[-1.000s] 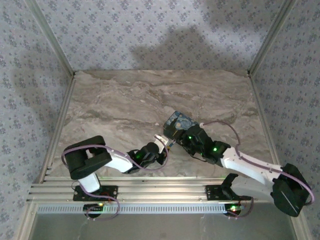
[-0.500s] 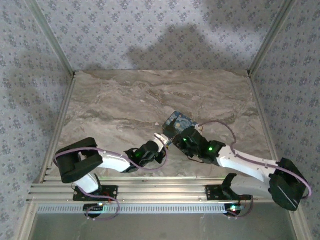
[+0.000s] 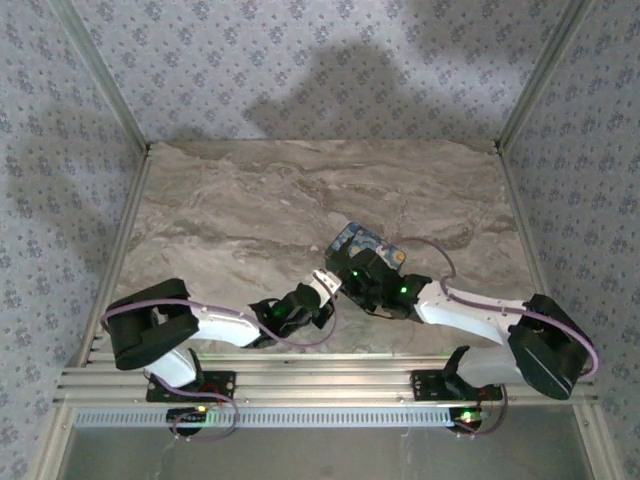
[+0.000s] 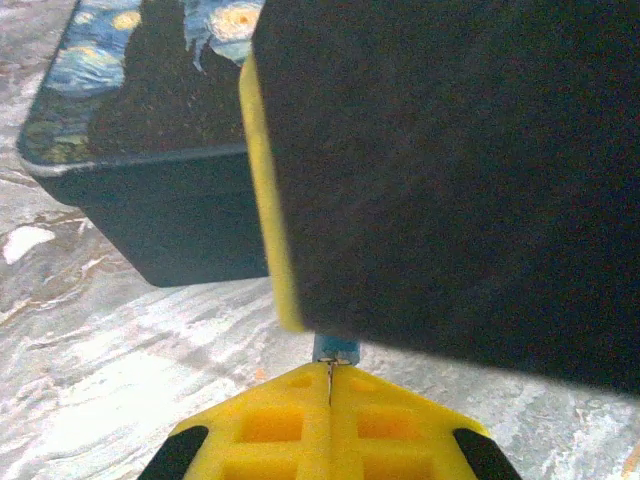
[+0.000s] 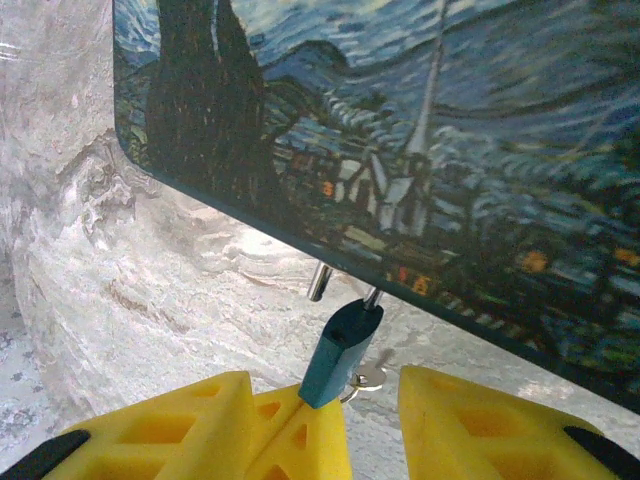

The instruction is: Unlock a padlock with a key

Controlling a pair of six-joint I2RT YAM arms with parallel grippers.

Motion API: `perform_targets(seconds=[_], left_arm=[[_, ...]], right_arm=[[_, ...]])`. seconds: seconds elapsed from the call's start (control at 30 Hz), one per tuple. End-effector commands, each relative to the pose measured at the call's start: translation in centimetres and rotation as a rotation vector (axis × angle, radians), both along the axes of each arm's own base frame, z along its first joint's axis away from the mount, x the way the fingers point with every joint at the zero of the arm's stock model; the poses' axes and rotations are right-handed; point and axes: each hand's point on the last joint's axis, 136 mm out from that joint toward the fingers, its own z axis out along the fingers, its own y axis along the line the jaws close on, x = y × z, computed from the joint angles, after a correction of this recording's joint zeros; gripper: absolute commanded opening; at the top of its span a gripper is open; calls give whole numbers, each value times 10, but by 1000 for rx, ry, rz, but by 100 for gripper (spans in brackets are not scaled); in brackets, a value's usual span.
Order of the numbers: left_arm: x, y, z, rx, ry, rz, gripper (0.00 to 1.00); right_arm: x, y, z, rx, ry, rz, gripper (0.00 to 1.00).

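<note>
The box [image 5: 400, 120] is printed with a dark blue night sky, swirled in light blue and dotted with yellow, with a black tree shape across it; its side walls are seen plain dark navy. The padlock [image 5: 340, 352] is teal-blue, with a silver shackle. The left gripper [image 4: 330, 372] is padded in yellow, cornered in black. The table [image 3: 250, 200] is marbled in grey and beige. The walls [image 3: 300, 60] are papered pale grey-blue with small repeated floral sprigs.
</note>
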Motion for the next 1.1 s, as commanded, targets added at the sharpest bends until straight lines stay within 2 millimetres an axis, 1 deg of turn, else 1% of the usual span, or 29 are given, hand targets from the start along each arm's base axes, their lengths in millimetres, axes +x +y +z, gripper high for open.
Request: perform_targets(seconds=[0.0,0.2,0.33,0.4,0.5,0.6,0.67,0.77,0.83,0.9,0.97,1.07], left_arm=[[5,-5,23,-11,-68,10,0],[4,-5,24,12,-90,7,0],[3,-5,25,28,-104,0,0],[2,-6,24,32,-109,-5,0],[1,-7,25,25,-108,-8,0],[1,-8,27,3,-100,-3,0],[0,-8,29,-16,-99,2,0],[0,-9,34,-43,-97,9,0],[0,-9,37,-57,-98,8,0],[-1,-11,41,-71,-97,1,0],[-2,-13,46,-88,-93,-10,0],[-4,-17,50,-109,-83,-20,0]], right_arm=[[5,9,4,11,-3,18,42],[5,17,-4,-4,18,49,37],[5,18,-7,-13,27,55,37],[5,19,-8,-8,30,53,39],[6,20,-8,4,24,45,45],[8,20,-6,23,7,28,48],[8,20,-4,37,-9,14,48],[9,13,4,43,-38,-20,46],[8,7,10,42,-54,-38,44],[6,2,18,41,-68,-53,39],[5,-3,27,39,-83,-73,36],[2,-11,35,27,-98,-86,35]])
